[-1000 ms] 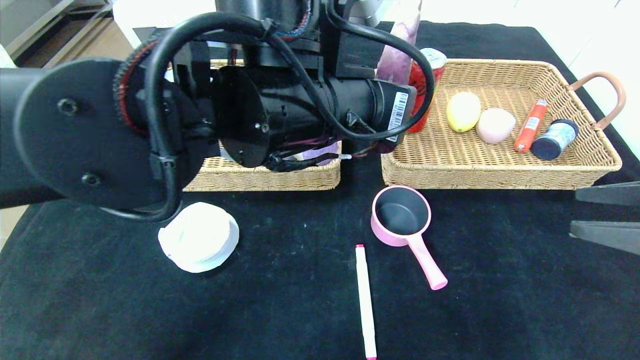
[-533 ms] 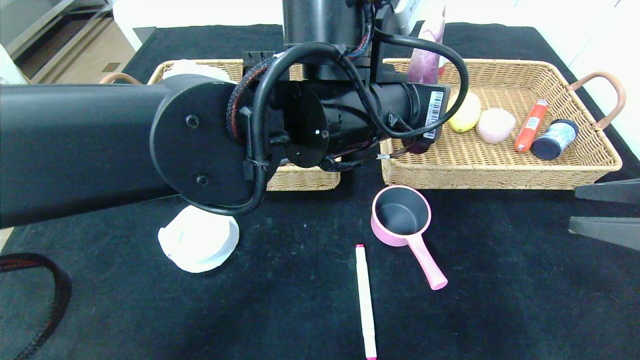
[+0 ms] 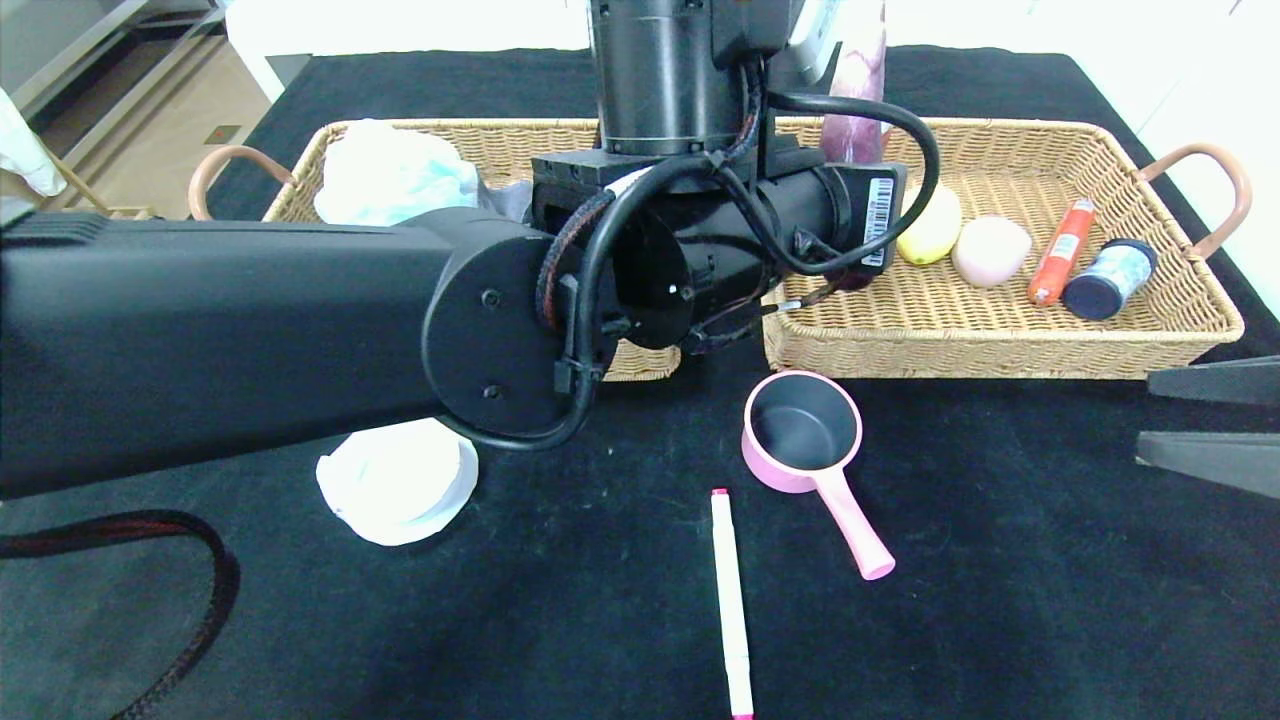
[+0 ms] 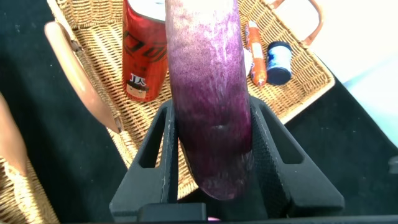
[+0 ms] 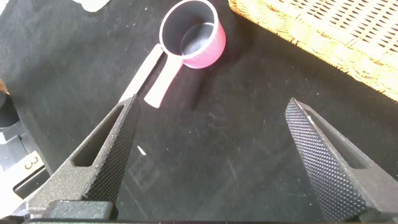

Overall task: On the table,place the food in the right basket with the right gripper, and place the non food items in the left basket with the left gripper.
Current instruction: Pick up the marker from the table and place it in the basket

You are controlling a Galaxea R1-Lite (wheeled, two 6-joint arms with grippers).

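A long purple eggplant (image 4: 208, 93) is clamped between the fingers of my left gripper (image 4: 211, 112), which is shut on it. In the head view the eggplant (image 3: 855, 90) hangs over the far left end of the right basket (image 3: 1000, 360), behind my left arm. A red can (image 4: 144, 56) stands in that basket just beside it. The left basket (image 3: 500, 130) holds a white bag (image 3: 395, 175). My right gripper (image 3: 1145, 420) is open and holds nothing, low over the black cloth at the right edge, near a pink saucepan (image 5: 191, 40).
The right basket also holds a lemon (image 3: 928, 225), a pale pink item (image 3: 990, 250), an orange sausage (image 3: 1062, 250) and a blue-capped jar (image 3: 1108, 278). On the cloth lie the saucepan (image 3: 805, 430), a white-pink pen (image 3: 731, 600) and a white lid (image 3: 398, 480).
My left arm has swung to the right and away, carrying the eggplant a little further right over the right basket's left end. The left basket's contents have come into view.
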